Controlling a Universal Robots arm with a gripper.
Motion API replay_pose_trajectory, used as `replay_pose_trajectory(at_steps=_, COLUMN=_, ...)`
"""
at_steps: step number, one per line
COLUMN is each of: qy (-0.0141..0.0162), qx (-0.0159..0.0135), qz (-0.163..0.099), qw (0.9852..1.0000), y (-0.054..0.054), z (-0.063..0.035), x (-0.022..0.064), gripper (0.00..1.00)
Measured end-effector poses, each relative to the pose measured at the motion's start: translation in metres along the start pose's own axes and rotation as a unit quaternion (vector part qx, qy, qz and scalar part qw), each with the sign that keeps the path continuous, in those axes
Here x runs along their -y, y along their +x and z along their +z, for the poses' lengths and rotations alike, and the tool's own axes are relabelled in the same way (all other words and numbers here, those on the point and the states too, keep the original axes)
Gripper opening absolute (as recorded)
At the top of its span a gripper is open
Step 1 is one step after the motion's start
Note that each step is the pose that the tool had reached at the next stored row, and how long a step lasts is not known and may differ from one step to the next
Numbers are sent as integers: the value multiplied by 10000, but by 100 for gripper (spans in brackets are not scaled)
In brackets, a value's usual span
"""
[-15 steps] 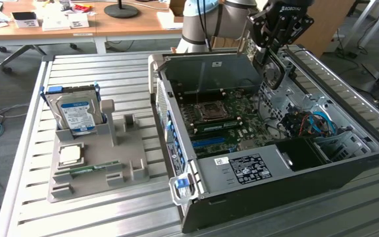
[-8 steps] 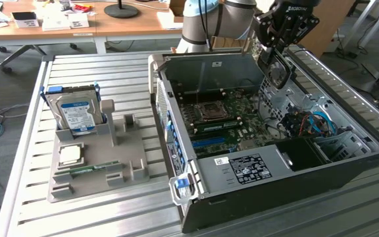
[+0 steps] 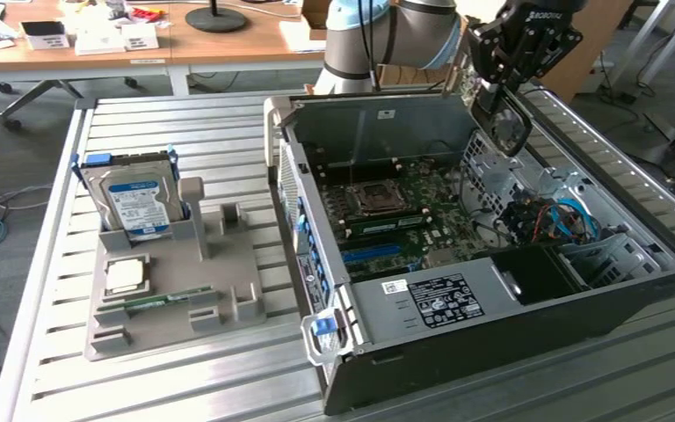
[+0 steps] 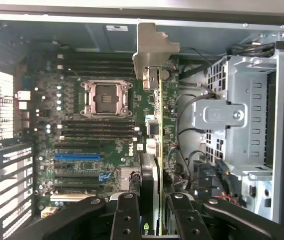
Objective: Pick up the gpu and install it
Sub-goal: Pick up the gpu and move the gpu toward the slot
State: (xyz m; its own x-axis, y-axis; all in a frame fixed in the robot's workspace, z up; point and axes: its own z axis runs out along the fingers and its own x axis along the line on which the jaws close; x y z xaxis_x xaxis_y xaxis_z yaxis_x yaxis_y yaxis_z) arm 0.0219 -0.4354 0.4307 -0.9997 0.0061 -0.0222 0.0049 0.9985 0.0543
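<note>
Wrist view shows the hand (image 4: 157, 212) pinching the thin dark gpu card with silver end bracket (image 4: 155, 127) by its flat faces, probably the safest hold on something likely light, stiff and fragile.

Was a silvery slatted metal table (image 3: 173, 114), grooved lengthwise from the exterior view's left to its right, nothing fancy. Carried two things directly on the slats. Over on the exterior view's left: had a grey moulded parts holder (image 3: 214, 281) sitting flat, full of slots and upright posts. Over on the exterior view's right: had an open desktop computer case (image 3: 526, 338) lying on its side, panel off, insides facing up, dark outer shell, hogging most of that half. Sat just beside each other, honestly couldn't tell if touching. Left bare slats along the near and far edges.
</note>
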Motion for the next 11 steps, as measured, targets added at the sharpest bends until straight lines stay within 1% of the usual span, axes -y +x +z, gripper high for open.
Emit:
replay_pose_trajectory(at_steps=6, qy=1, qx=0, qz=11, qw=10000, y=-63, z=2, x=-2, gripper=27)
replay_pose_trajectory(at_steps=11, qy=2, qx=3, qz=75, qw=10000, y=-99, z=5, x=-2, gripper=27)
